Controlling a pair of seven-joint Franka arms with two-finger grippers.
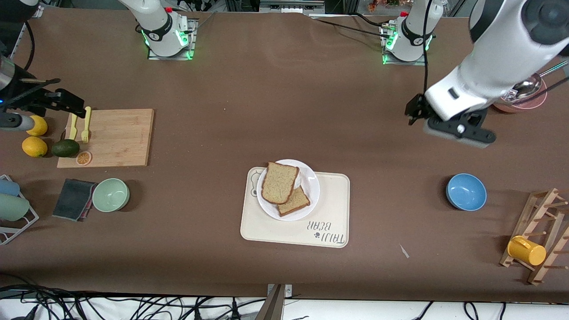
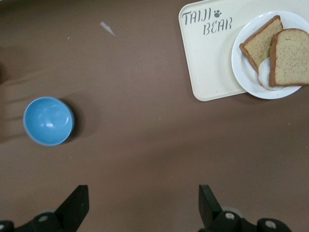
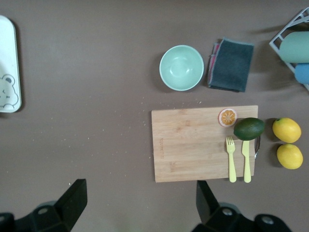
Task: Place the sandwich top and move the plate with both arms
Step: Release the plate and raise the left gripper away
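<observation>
The sandwich top (image 1: 279, 182) already lay on the plate (image 1: 311, 189), overlapping the darker slice (image 1: 295, 202), and the plate sat on the bear-print tray (image 1: 329, 222). Both claws hung well away from it with fingers spread wide and empty: the left gripper (image 2: 144, 208) over bare table near the blue bowl (image 1: 466, 191), the right gripper (image 3: 139, 208) over table beside the cutting board (image 1: 115, 138). The risk I judged now past was the two-armed lift: uneven pinches on the thin rim could have tilted the plate and slid the loosely stacked bread off.
</observation>
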